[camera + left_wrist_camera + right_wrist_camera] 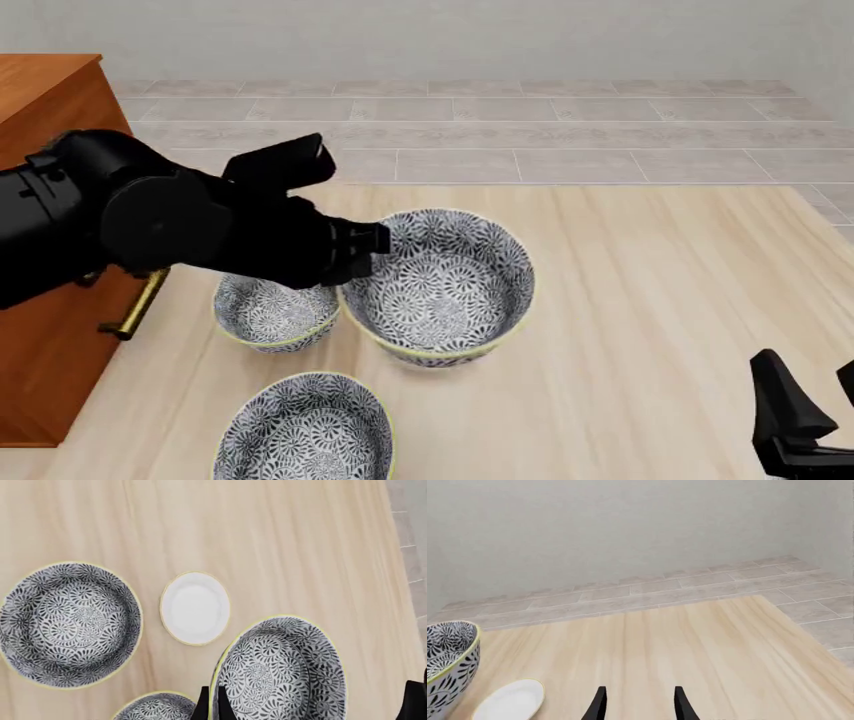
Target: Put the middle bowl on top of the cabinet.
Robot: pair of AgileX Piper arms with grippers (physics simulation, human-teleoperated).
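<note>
My left gripper (363,245) is shut on the rim of the middle bowl (441,285), a deep bowl with a dark floral pattern and a yellowish rim. The bowl hangs tilted above the table. In the left wrist view one black finger (203,706) stands on each side of that rim, with the bowl (283,672) beyond them. The reddish-brown cabinet (47,110) stands at the left, behind the left arm, with a brass handle (134,305) showing. My right gripper (807,420) sits low at the near right, open and empty (639,705).
Two lookalike floral bowls rest on the table, one (274,312) beside the cabinet under the left arm and one (307,432) at the near edge. A small white dish (195,607) lies flat between the bowls. Tiled floor lies beyond the table's far edge.
</note>
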